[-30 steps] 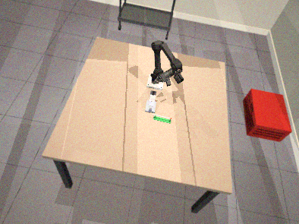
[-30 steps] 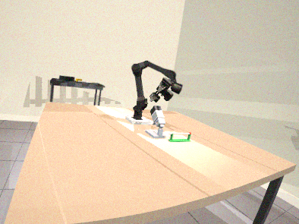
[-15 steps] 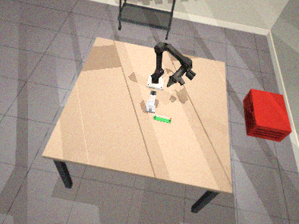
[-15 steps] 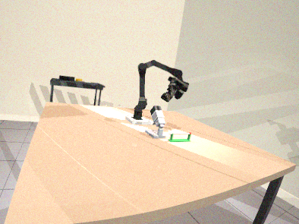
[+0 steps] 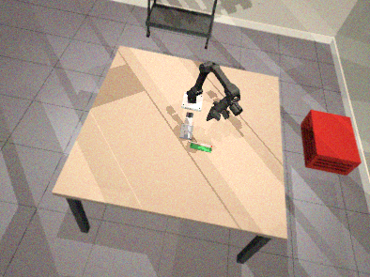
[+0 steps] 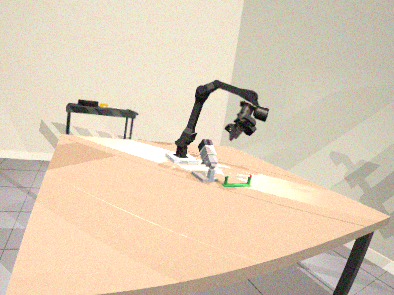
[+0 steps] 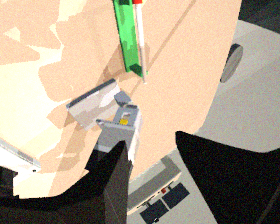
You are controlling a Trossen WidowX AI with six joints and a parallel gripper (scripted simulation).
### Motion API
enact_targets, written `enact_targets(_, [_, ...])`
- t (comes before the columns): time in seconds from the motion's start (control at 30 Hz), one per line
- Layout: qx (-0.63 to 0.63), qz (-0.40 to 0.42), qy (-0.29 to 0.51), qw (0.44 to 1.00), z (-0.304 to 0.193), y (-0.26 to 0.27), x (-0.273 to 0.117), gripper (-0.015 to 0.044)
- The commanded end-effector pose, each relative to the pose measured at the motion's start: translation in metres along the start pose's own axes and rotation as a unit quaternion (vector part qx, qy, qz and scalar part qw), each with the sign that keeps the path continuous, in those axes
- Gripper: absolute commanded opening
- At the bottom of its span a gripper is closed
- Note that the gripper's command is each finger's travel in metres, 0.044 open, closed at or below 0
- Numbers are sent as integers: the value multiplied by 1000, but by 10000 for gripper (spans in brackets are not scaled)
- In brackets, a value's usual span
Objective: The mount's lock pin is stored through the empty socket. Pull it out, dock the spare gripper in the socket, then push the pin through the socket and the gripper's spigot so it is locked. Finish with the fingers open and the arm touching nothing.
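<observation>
Exterior view, left to right. A dark metal cart (image 5: 216,8) (image 6: 100,110) stands behind the light wood table (image 5: 141,168) (image 6: 150,219) (image 7: 170,95); its lower part is concealed by the tabletop. The black jointed arm (image 5: 225,81) (image 6: 196,111) rises from a white base plate (image 5: 186,107) (image 6: 172,158). Next, a grey-and-black spare gripper (image 5: 189,115) (image 6: 208,153) leans at the grey mount (image 5: 186,131) (image 6: 204,177) (image 7: 95,103); whether its spigot is fully seated cannot be made out, and the wrist view partly loses it behind a finger. Beside the mount is a green bracket-shaped holder (image 5: 201,147) (image 6: 237,184) (image 7: 128,42). The thin white lock pin with red head (image 6: 243,175) (image 7: 141,45) lies along it, outside the socket; the wrist view cuts off the head. The arm's black gripper (image 5: 217,116) (image 6: 230,132) (image 7: 151,137) hangs above the table, fingers partly spread, nothing between them.
</observation>
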State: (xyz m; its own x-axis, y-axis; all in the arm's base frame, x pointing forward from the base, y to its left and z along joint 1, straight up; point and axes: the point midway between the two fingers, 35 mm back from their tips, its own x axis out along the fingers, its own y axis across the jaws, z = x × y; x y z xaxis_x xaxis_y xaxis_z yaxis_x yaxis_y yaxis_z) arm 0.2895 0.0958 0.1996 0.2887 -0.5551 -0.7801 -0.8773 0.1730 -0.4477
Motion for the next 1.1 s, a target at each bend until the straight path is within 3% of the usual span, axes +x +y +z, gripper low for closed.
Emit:
enact_targets(0.0, [-15, 56, -11, 998, 9, -22, 19, 180])
enact_targets(0.27, [-93, 166, -111, 975, 29, -74, 69, 180])
enact_targets(0.6, [-100, 172, -121, 973, 33, -75, 76, 180])
enact_targets(1.07, [-97, 190, -134, 968, 64, -46, 127, 180])
